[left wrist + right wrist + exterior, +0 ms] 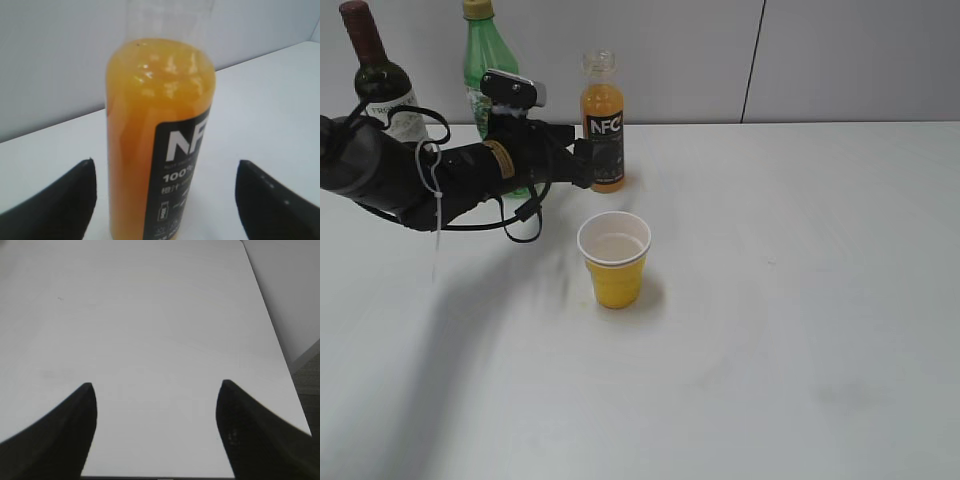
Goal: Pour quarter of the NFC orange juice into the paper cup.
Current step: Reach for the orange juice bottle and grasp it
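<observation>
The NFC orange juice stands upright near the back of the white table, uncapped, with a black label. In the left wrist view the bottle fills the middle, between the two black fingers. My left gripper is open around the bottle's lower part, with gaps on both sides. The yellow paper cup stands in front of the bottle, a little to the right; its white inside looks empty. My right gripper is open over bare table and holds nothing; it does not show in the exterior view.
A green plastic bottle and a dark wine bottle stand at the back left, behind my left arm. The table's right edge shows in the right wrist view.
</observation>
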You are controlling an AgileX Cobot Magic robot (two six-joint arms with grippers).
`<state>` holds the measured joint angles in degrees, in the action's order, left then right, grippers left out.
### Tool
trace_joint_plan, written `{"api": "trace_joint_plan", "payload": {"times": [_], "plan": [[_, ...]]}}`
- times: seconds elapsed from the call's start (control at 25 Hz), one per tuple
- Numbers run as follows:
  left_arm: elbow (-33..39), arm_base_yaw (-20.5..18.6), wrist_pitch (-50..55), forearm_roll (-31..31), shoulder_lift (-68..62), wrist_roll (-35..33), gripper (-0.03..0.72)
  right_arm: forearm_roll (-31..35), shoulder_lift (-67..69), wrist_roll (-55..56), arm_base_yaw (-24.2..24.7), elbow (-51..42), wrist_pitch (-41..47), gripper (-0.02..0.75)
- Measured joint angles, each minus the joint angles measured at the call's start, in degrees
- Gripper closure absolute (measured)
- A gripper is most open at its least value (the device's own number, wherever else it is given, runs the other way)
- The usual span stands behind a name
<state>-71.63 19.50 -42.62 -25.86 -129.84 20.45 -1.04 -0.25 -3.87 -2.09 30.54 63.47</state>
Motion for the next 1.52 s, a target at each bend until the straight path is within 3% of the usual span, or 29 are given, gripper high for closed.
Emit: {"api": "trace_joint_plan", "payload": {"times": [0.6,0.88,1.0,1.16,1.36,1.52], "plan": [[0.0,0.0,0.11,-0.89,-0.04,-1.61,0.272,0.0,0.0,0.0,0.0,0.0,0.0,0.148],[0.0,0.0,-1.2,-1.16,-0.18,-1.61,0.298,0.0,0.0,0.0,0.0,0.0,0.0,0.148],[0.0,0.0,-1.74,-1.9,-0.25,-1.57,0.24,0.0,0.0,0.0,0.0,0.0,0.0,0.148],[0.0,0.0,-2.09,-1.98,-0.25,-1.55,0.059,0.0,0.0,0.0,0.0,0.0,0.0,0.148],[-0.42,0.18,-0.36,-0.59,-0.25,-1.55,0.029,0.0,0.0,0.05,0.0,0.0,0.0,0.148],[-4.09,0.66,8.47,0.01,-0.25,-1.55,0.028,0.0,0.0,0.05,0.0,0.0,0.0,0.148]]}}
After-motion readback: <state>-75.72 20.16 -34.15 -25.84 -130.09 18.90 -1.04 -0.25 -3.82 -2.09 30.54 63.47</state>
